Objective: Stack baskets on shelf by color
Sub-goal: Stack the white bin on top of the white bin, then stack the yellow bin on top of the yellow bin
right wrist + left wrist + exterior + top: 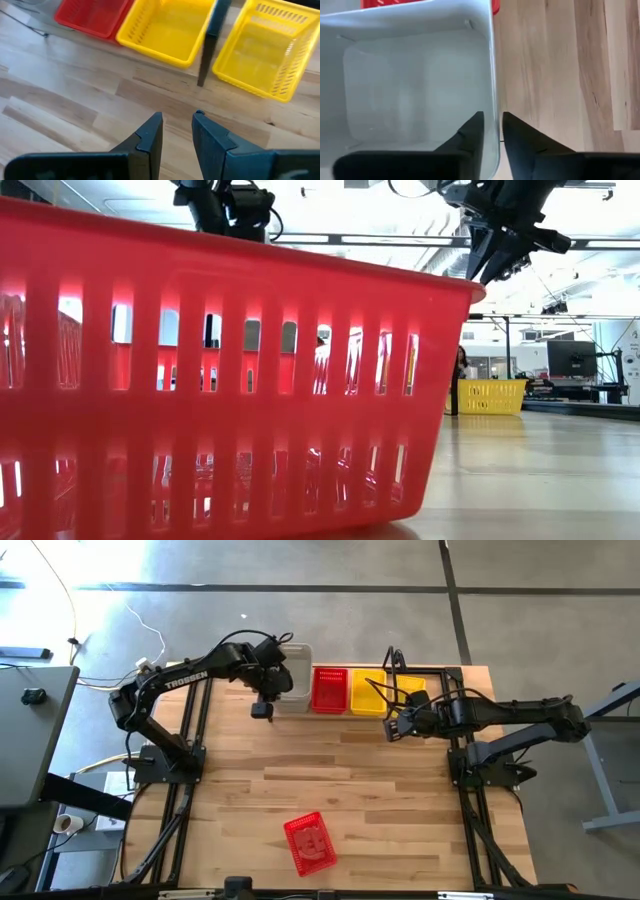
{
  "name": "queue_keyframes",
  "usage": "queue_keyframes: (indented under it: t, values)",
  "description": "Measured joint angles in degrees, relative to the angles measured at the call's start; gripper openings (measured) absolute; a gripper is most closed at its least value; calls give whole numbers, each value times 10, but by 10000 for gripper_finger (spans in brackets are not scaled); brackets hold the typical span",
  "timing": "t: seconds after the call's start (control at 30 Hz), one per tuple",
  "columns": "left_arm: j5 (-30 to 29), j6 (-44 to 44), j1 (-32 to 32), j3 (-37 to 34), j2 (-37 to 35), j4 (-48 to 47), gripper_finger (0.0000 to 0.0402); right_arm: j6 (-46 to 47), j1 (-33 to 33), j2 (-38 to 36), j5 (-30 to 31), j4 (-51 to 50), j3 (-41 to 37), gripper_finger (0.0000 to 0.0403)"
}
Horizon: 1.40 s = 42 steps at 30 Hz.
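A clear-grey basket (293, 680) stands on the table at the far edge, beside a red basket (328, 690) and a yellow basket (368, 692). A second yellow basket (265, 50) sits beyond an upright (211, 45) of the black shelf (432, 670). My left gripper (492, 132) points down at the clear basket's near wall (495, 100), narrowly open, one finger inside the basket and one outside. My right gripper (177, 130) hangs open above bare table in front of the yellow baskets, with nothing between its fingers. Another red basket (310, 842) rests near the front edge. My left gripper straddles the near wall's rim (496, 120) of the clear-grey basket from above, toward the wall's left end. A sliver of gap shows on each side of the rim; I cannot tell whether either finger touches it. The basket rests on the table.
The near red basket (230, 380) fills most of the low view. Open wooden tabletop (330, 780) lies between the row of baskets and the front edge. Cables (150, 635) trail off the table's far left corner.
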Motion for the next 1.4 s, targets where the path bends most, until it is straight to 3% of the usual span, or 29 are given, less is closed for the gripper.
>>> queue_keyframes:
  t: [0.17,0.47,0.67,0.87,1.1,1.4]
  values:
    - [-4,-22,0,8,-1,-7,108,-34,-33,-2,-6,-12,0,89]
    - [-20,-54,0,81,-2,-37,173,-187,-143,-3,-57,-12,0,89]
    - [-79,-82,0,135,-3,-65,185,-388,-242,-3,-137,-13,0,89]
    - [-98,-83,0,163,-3,-64,186,-603,-332,14,-244,-14,0,91]
    - [-99,-106,0,163,-3,-64,186,-762,-349,73,-276,-14,0,114]
    - [-103,-121,0,163,-3,-64,186,-791,-347,138,-253,-39,0,156]
